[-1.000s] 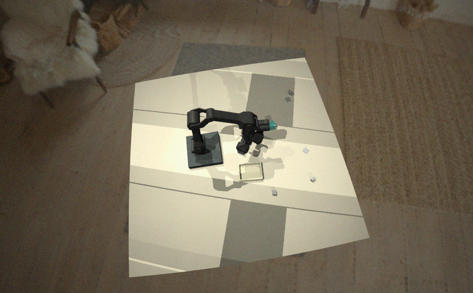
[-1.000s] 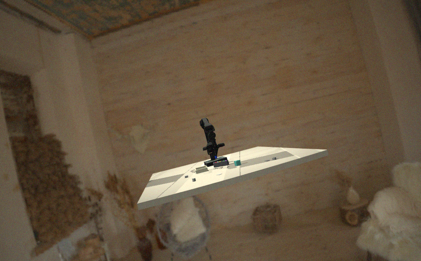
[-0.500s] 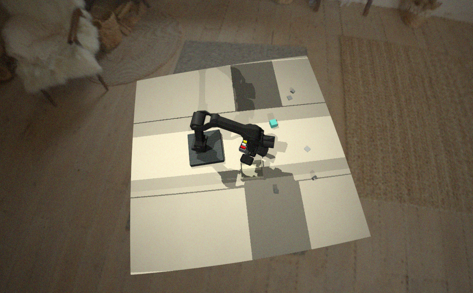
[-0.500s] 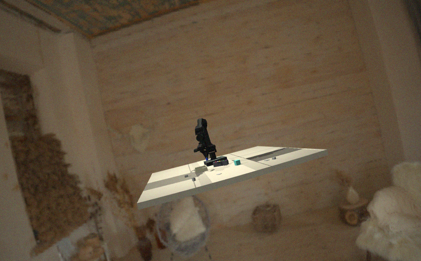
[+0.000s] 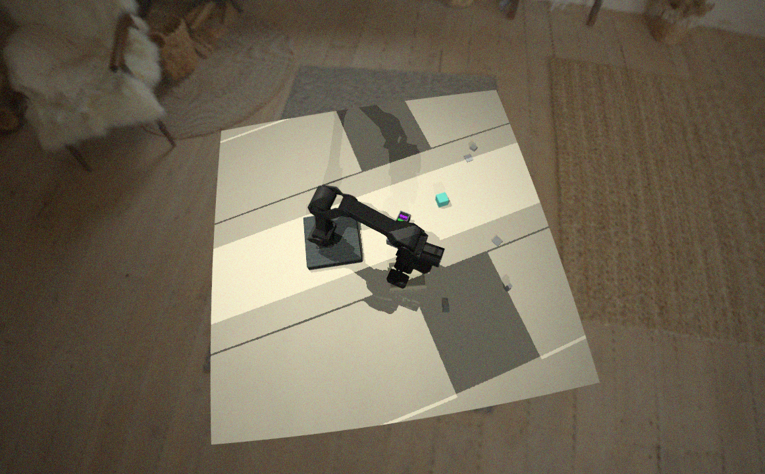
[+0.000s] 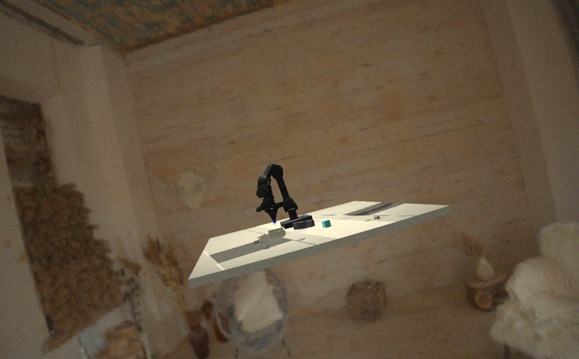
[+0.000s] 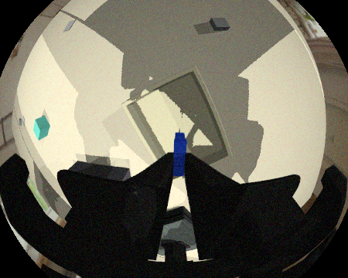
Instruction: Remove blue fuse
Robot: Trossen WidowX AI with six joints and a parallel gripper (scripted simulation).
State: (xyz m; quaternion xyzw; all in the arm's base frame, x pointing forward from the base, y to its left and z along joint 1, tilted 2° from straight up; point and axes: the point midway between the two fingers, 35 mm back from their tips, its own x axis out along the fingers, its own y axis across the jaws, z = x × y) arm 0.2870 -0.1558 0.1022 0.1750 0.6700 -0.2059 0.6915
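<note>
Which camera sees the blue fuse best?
The wrist view does: the blue fuse looks big there, pinched between the gripper's fingertips. The exterior view shows it only as a tiny blue speck under the gripper. In the top view, I can't make it out at all.

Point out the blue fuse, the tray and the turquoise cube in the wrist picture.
Blue fuse (image 7: pixel 179 154): wrist view, middle of its body.
Tray (image 7: pixel 213 110): wrist view, its side wall.
Turquoise cube (image 7: pixel 41 128): wrist view, near its middle.
</note>
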